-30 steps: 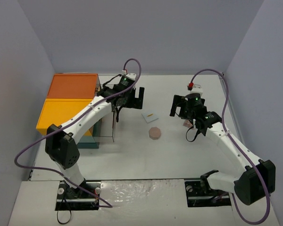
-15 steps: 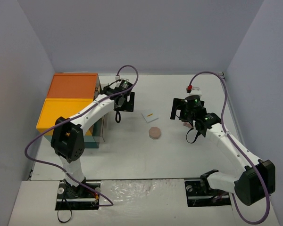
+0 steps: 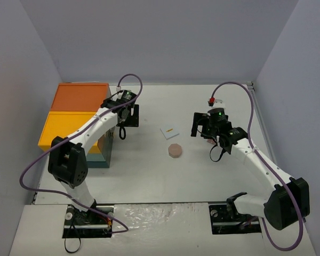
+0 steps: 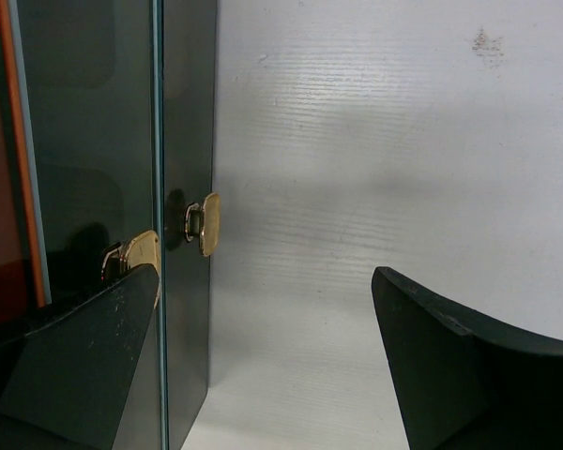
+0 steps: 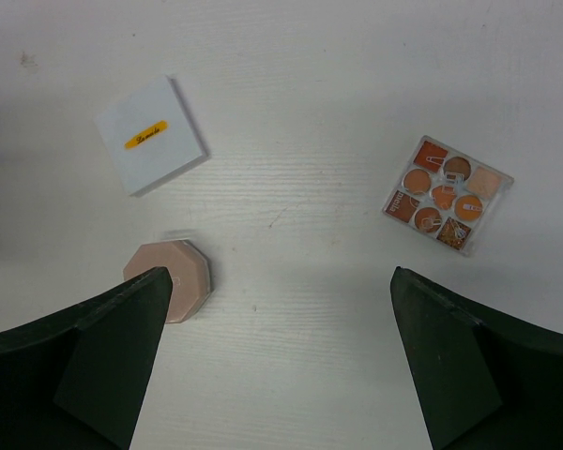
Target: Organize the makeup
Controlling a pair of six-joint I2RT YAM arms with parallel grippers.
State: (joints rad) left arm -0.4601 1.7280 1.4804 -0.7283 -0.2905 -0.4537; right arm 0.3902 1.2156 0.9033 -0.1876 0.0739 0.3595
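Swung leftward, the left gripper [image 3: 127,114] now faces the teal orange-and-yellow-topped box [image 3: 61,130] at the counter's left edge, fingers spread. Right gripper [image 5: 281,366], fingers spread too, hovers mid-counter above the white square card [image 5: 151,135], pink octagonal puff [image 5: 169,279] and clear palette of orange pans [image 5: 448,195].

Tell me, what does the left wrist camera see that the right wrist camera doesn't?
Only the left wrist: a dark teal box wall with a small gold latch. Only the right wrist: a white square card with an orange label, a pink octagonal puff and a clear palette of orange-brown shades. Both: the white table, plus dark left fingers and right fingers, spread open.
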